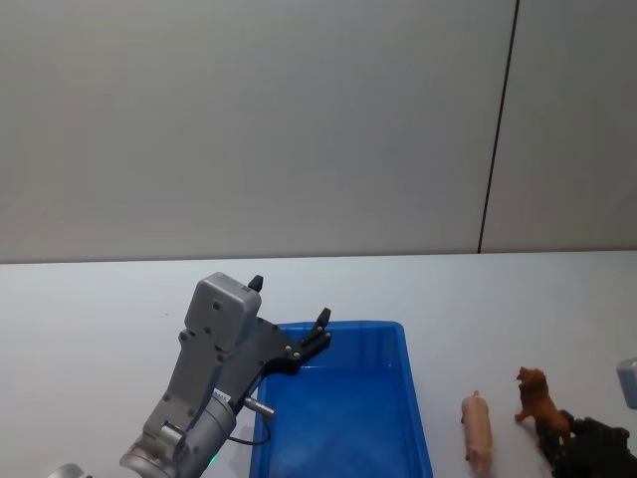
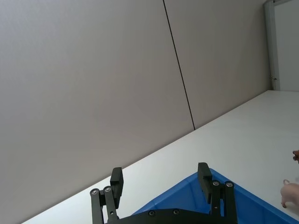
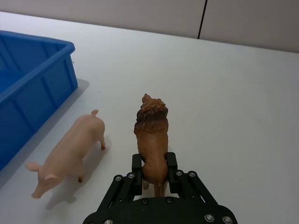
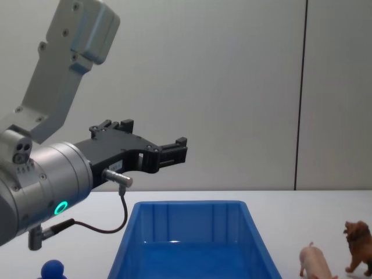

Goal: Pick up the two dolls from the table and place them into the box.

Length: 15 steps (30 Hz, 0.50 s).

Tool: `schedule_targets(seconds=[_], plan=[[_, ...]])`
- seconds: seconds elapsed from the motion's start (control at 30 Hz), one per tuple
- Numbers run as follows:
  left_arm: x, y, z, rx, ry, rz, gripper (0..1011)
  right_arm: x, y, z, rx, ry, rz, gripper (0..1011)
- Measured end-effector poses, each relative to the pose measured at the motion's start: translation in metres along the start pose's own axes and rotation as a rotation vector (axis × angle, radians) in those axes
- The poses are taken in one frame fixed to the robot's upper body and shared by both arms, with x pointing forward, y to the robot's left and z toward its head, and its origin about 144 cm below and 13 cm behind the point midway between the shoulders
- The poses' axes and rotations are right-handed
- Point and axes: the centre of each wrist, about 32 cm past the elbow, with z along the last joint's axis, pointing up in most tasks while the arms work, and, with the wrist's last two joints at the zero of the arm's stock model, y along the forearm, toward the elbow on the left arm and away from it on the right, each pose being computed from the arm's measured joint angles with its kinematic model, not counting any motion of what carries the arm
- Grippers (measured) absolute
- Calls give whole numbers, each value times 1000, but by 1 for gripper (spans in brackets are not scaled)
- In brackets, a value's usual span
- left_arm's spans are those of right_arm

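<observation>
White table [image 1: 100, 299]: one box [image 1: 368, 326], one pig [image 3: 70, 151], one lion [image 3: 150, 133] clamped in right hand [image 3: 154, 161]; left hand [image 2: 160, 173] apart.

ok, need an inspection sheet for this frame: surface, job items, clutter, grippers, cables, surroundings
Surface: white table, flat, no spills seen.
Job's things: blue box on the table, nothing seen inside. The pig stands on the table to the right of the box. The brown animal stands upright just right of the pig. Neither is in the box yet.
Clutter: small blue round thing at the table's near left; grey thing at the far right, cannot tell what.
Grippers: left gripper open, empty, raised above the box's far left corner. Right gripper at table level, shut on the brown animal's hindquarters.
Cables: black cable looping from the left wrist.
Surroundings: plain grey wall with a dark vertical seam.
</observation>
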Motion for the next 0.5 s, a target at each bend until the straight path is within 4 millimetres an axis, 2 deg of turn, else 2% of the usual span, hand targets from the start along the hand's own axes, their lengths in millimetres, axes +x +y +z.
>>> schedule_targets(seconds=[0.23, 0.5], plan=[[0, 0, 0, 0, 0, 0, 1003, 0, 1, 7, 47, -22, -3, 288], [0, 0, 0, 0, 0, 0, 1003, -2, 1, 26, 145, -61, 19, 288]])
